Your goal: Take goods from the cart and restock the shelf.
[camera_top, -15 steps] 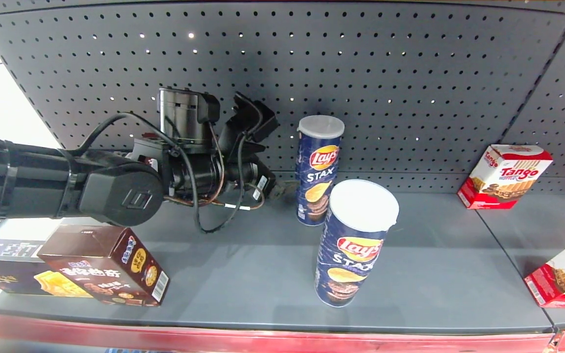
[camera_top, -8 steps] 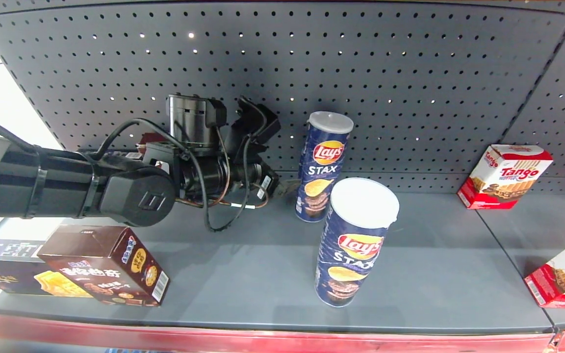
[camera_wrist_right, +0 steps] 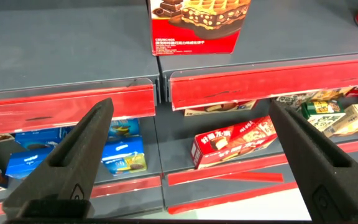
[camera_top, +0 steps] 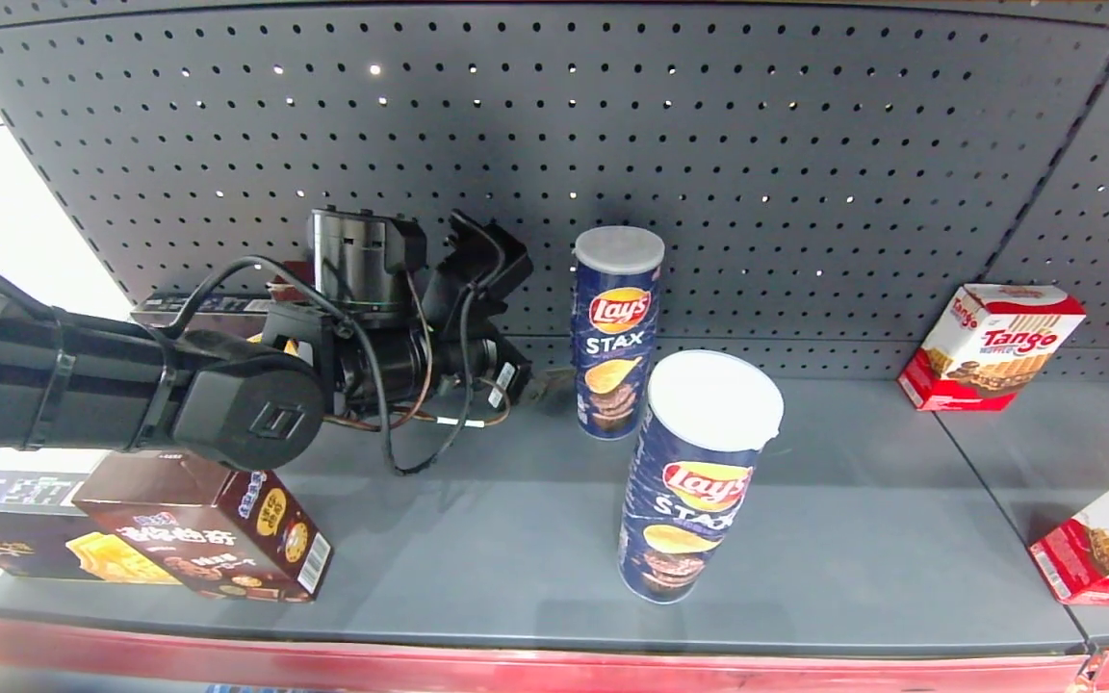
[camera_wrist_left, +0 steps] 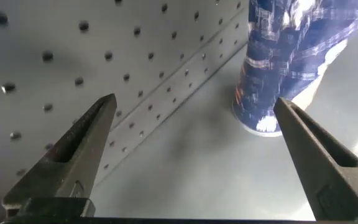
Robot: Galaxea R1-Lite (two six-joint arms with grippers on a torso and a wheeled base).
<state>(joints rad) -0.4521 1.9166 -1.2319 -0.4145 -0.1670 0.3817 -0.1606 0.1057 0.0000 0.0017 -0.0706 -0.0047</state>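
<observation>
Two dark blue chip cans stand upright on the grey shelf (camera_top: 477,539). The rear can (camera_top: 612,332) is close to the pegboard, and the front can (camera_top: 699,472) is nearer the shelf edge. My left gripper (camera_top: 547,383) sits low at the back, just left of the rear can and apart from it. In the left wrist view the left gripper (camera_wrist_left: 194,102) is open with nothing between its fingers, and the rear can (camera_wrist_left: 291,62) stands beyond them. My right gripper (camera_wrist_right: 191,106) is open and holds nothing, facing lower shelves.
A brown box (camera_top: 218,520) and a dark flat box (camera_top: 15,539) lie at the shelf's front left under my left arm. Red-and-white wafer boxes (camera_top: 992,342) (camera_top: 1108,539) stand at the right. The pegboard (camera_top: 709,144) closes the back. Another wafer box (camera_wrist_right: 194,22) stands on a lower shelf.
The rear can leaned half a second ago and now stands upright, slightly further left. My left arm has moved only slightly and is still near the can.
</observation>
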